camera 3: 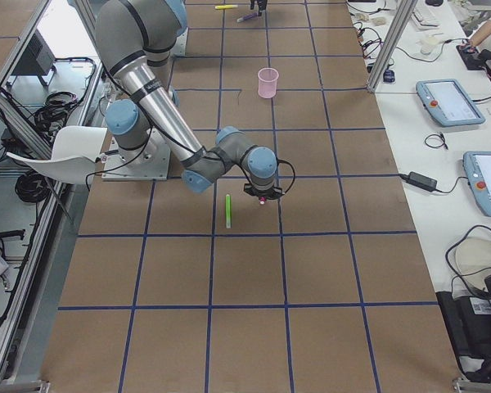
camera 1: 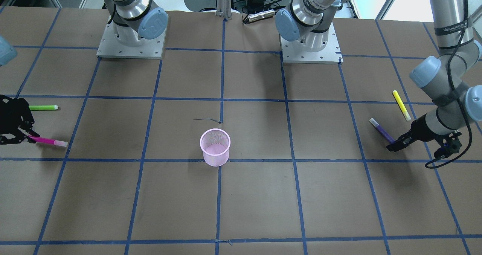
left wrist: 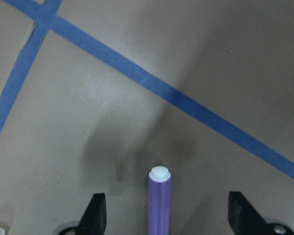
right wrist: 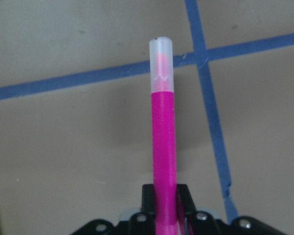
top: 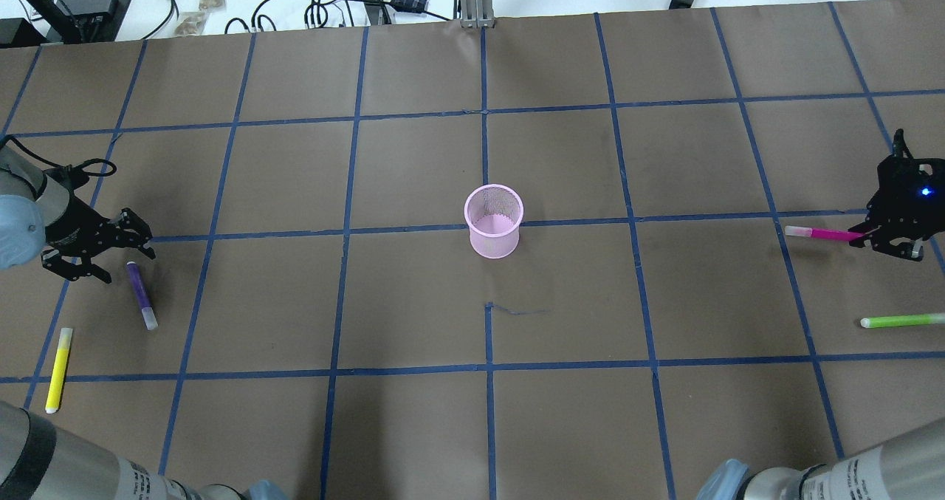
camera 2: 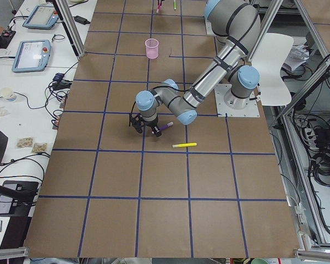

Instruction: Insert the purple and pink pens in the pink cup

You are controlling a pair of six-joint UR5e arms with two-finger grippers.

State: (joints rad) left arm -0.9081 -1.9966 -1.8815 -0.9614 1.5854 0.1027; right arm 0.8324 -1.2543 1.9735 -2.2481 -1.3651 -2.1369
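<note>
Near left edge: left gripper point(top: 130, 262) wide open astride purple pen point(top: 140, 297), gripping nothing; centre over the barrel before closing. Mid-table: pink cup point(top: 493, 223), upright. Near right edge: right gripper point(top: 861, 235) clamped on pink pen point(top: 819, 233).

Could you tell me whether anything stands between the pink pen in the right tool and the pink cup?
Nothing visible does. The right tool is shut on the pink pen, and only bare taped table lies between it and the upright pink cup. The green pen lies off to the side, clear of that line.
</note>
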